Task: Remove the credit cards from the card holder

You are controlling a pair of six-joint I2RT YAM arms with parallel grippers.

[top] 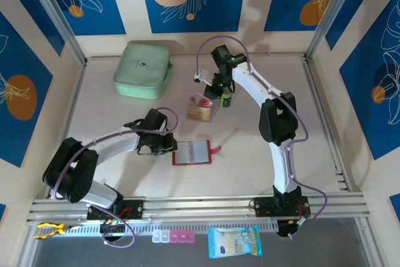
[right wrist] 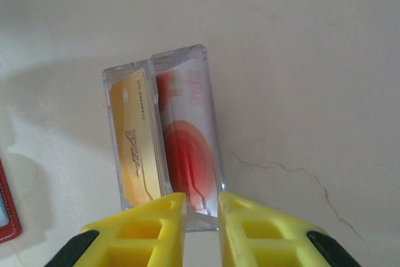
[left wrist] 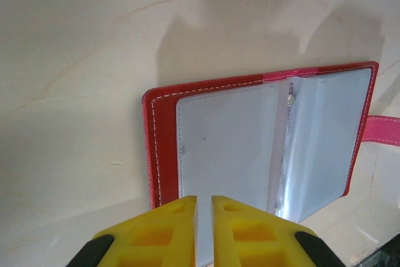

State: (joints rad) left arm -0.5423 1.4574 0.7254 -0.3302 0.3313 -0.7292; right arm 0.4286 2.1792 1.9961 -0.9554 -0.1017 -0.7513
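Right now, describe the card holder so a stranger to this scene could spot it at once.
From the mint-green zip case at the far left, come nearer, to the middle. The card holder lies open by the left gripper. Unlike the credit cards beyond it, it is red-edged with greyish clear sleeves and a pink tab.

**Little Legible Lettering**

The yellowish-tan card point(right wrist: 134, 148) carries a slanted script word, seemingly "VIP", and a row of tiny characters along one edge, too small to read. The red-and-white card point(right wrist: 187, 148) beside it shows pale, blurred letters near its top. The mint-green case point(top: 143, 70) bears a small dark emblem and the blue packet point(top: 234, 242) has print, both illegible.
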